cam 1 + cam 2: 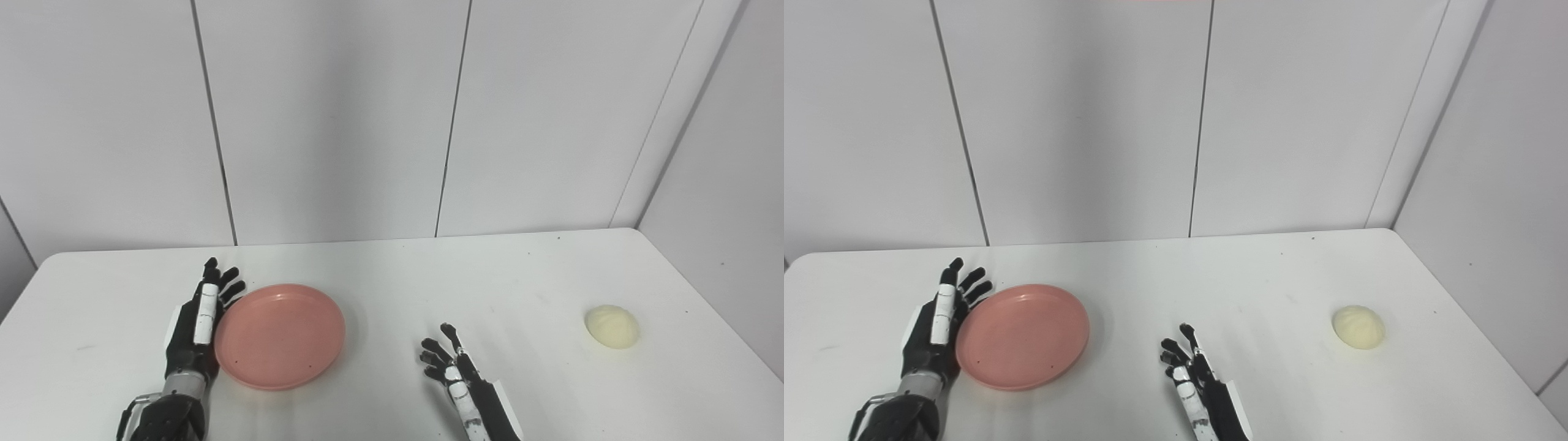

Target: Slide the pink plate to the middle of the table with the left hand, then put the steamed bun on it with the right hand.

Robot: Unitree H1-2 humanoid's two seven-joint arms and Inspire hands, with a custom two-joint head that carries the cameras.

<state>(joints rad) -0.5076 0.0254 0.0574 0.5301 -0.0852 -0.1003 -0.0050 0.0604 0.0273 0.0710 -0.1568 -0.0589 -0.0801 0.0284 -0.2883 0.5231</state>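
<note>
A round pink plate [279,335] lies flat on the white table [392,269], left of the middle. My left hand [199,321] stands edge-on with fingers straight and apart, its palm against the plate's left rim, holding nothing. The steamed bun [612,326], pale yellow and domed, sits alone at the far right of the table. My right hand [462,380] hovers low near the front edge, right of the plate and well left of the bun, fingers spread and empty. In the right eye view the plate [1023,335] and bun [1358,327] look the same.
White wall panels rise behind the table's far edge. The table's right edge runs close past the bun [1358,327], beside a side wall. Bare tabletop lies between the plate and the bun.
</note>
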